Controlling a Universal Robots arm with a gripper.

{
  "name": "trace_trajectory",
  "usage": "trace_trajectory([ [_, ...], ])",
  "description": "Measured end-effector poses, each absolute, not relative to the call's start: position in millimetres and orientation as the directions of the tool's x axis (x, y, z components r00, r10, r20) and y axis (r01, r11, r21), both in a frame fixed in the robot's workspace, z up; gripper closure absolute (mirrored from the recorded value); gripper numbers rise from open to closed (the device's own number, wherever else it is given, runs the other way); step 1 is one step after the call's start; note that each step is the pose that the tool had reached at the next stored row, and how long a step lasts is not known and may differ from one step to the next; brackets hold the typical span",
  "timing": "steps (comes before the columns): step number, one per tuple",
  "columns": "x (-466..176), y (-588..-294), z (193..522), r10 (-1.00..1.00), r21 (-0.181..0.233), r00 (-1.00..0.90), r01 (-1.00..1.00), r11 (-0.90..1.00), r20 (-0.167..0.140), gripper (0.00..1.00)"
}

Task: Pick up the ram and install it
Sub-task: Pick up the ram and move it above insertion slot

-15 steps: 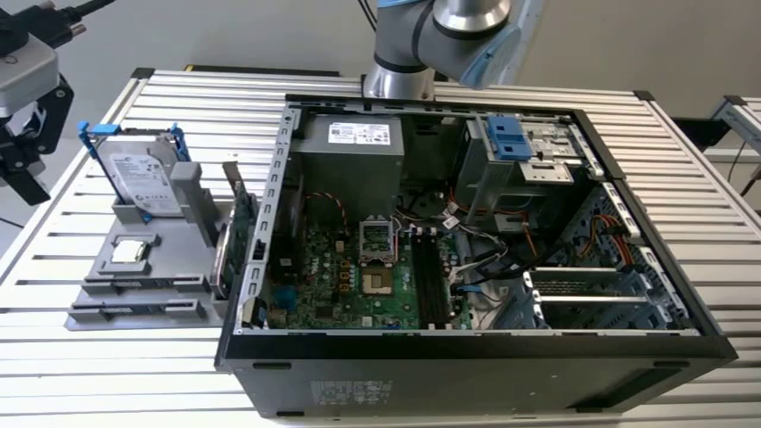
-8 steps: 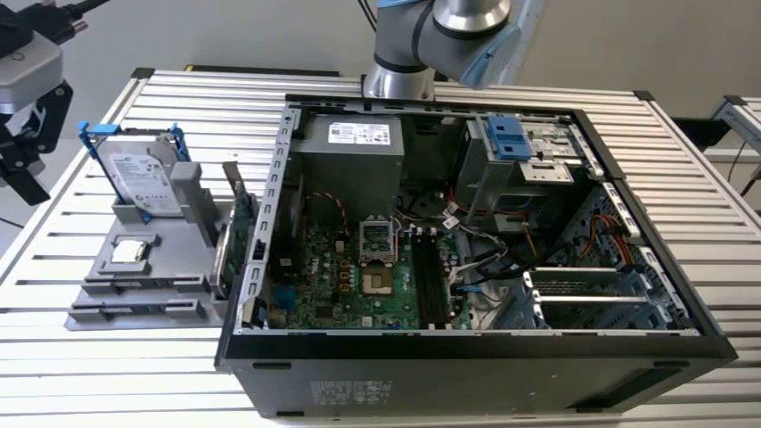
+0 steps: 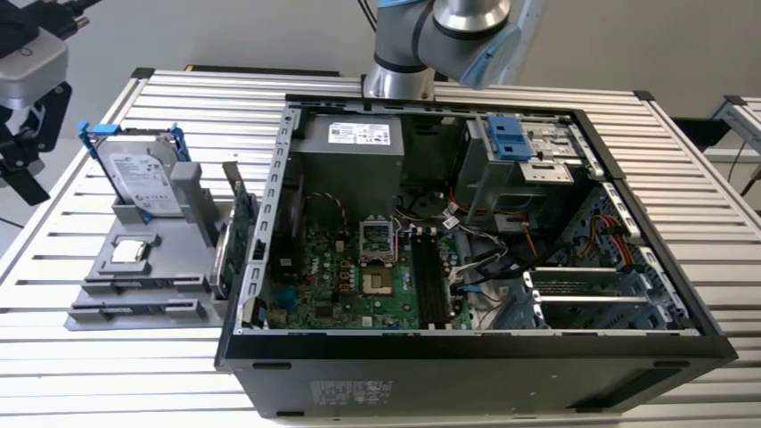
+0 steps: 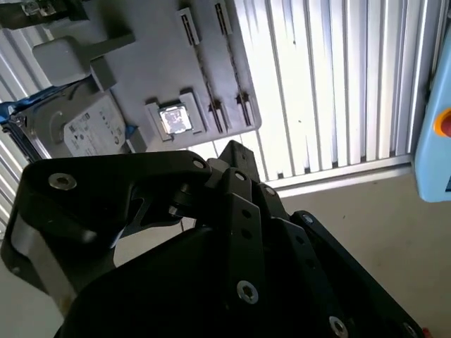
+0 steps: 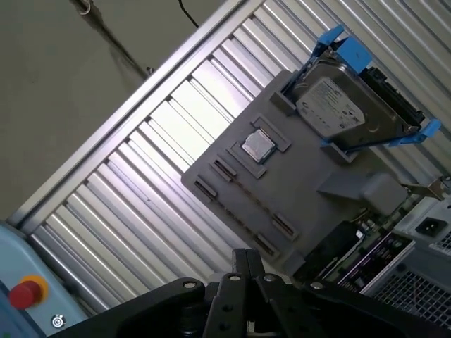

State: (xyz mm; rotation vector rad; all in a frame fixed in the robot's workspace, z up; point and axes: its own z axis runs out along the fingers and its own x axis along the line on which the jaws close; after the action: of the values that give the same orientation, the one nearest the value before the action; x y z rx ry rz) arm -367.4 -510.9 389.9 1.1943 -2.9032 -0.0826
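Note:
A grey holder tray (image 3: 102, 267) lies on the slatted table, at the exterior view's left of the open computer case (image 3: 476, 232). In its long slot nearest the processor chip (image 5: 256, 146) runs a thin strip, apparently the ram (image 5: 251, 200) (image 3: 141, 283) (image 4: 204, 68) seen edge-on. Both wrist views look down from well above the tray, and my gripper (image 5: 246, 262) (image 4: 229, 156) hangs high over the table's edge beside it. Its black fingers meet at the tips with nothing between them. The motherboard's dark memory slots (image 3: 429, 278) sit inside the case.
A silver hard drive (image 3: 141, 178) in blue brackets stands at the tray's far end, and a green card (image 3: 241, 223) stands between tray and case. A light-blue box with a red button (image 5: 25, 292) sits off the table's edge. The arm (image 3: 446, 36) rises behind the case.

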Motion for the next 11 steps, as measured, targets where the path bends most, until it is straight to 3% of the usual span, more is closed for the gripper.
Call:
trace_trajectory([
  [11,-367.4,-510.9,389.9,-0.767,0.049,-0.642,-0.767,0.64,-0.019,1.0],
])
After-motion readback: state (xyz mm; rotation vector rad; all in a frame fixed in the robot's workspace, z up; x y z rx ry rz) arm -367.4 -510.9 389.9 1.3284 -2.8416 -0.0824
